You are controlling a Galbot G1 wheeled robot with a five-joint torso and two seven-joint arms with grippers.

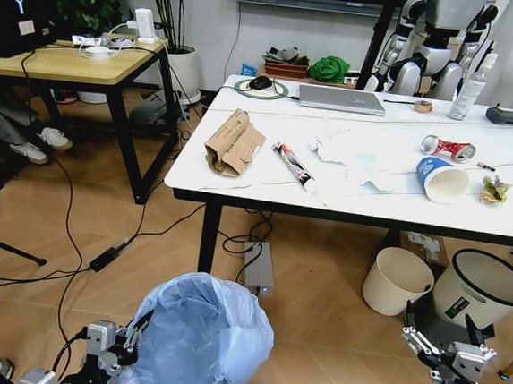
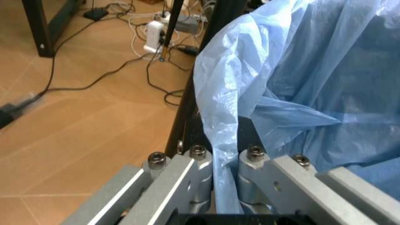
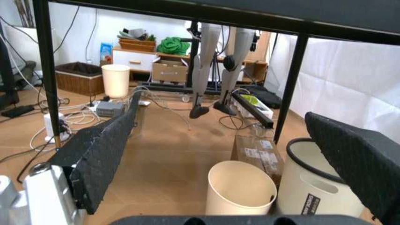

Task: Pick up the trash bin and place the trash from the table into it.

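From the head view, we see the trash bin (image 1: 199,340) low in front of us on the wood floor, its crinkly light-blue bag bulging upward, mouth facing up. Our left gripper (image 1: 127,341) sits at the bin's left rim. The table (image 1: 399,204) stands beyond, carrying the brown cardboard (image 1: 234,142), a thin wrapper (image 1: 293,166) lying diagonally, white tissues (image 1: 349,155), the blue-white paper cup (image 1: 441,179) on its side with its mouth toward us, and the crushed red can (image 1: 447,148). No print on them is readable. Our right gripper (image 1: 438,341) hovers low at the right, near a cream round bin (image 1: 396,281) and a white bin with black rim (image 1: 482,288).

In the left wrist view, our left gripper (image 2: 226,187) is clamped on a fold of the blue bag (image 2: 312,79).

In the right wrist view, our right gripper (image 3: 250,154) is spread wide, holding nothing, below the tabletop's underside; the white bin (image 3: 312,187) bears a small dark label we cannot read.
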